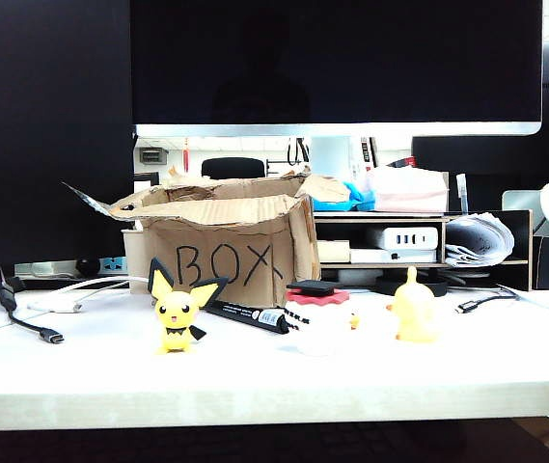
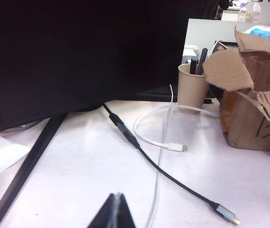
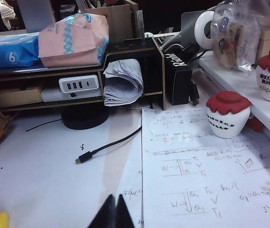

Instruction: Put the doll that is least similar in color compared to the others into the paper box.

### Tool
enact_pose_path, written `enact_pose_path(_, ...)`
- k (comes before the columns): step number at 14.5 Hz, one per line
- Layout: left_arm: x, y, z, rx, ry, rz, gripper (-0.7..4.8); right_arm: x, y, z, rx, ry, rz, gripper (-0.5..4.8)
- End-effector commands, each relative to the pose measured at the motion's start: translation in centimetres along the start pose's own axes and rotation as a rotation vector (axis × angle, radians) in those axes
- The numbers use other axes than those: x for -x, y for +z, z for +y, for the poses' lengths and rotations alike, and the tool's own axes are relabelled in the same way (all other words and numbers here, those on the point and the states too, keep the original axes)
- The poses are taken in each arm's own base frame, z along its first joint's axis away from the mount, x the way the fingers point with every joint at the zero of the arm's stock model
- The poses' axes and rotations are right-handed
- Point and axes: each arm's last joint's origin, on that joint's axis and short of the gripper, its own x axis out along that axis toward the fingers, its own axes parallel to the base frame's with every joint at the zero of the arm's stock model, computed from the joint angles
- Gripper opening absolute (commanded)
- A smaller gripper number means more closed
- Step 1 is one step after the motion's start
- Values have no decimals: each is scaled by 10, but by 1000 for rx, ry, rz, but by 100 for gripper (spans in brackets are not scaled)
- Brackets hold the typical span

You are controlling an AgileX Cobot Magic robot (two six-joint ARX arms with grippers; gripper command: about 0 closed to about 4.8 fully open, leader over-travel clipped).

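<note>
Small rounded white doll (image 1: 320, 323) with red-and-black top stands near the table's front, centre-right, between the yellow doll with black-tipped ears (image 1: 179, 313) on its left and the plain yellow doll (image 1: 414, 307) on its right. Worn brown cardboard box marked "BOX" (image 1: 231, 246) sits behind, left of centre. My left gripper (image 2: 117, 202) and right gripper (image 3: 115, 203) both have fingers pressed together, holding nothing, each well apart from the white doll, which neither wrist view shows.

Left hand (image 2: 116, 211), seemingly closed, held up well back from black cable (image 2: 163, 173) and paper box (image 2: 248, 118).
</note>
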Motion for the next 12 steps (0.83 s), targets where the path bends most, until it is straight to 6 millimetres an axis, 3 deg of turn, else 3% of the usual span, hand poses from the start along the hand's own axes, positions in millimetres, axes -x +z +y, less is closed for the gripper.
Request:
enact_pose_path(1,0,2,0,-2,-3,-13,-5,0,0,0,3,0,-6,-5)
enact_pose_path(12,0,1,-4,-3,-42,-11,-5,0,0,0,3,0,-6,-5)
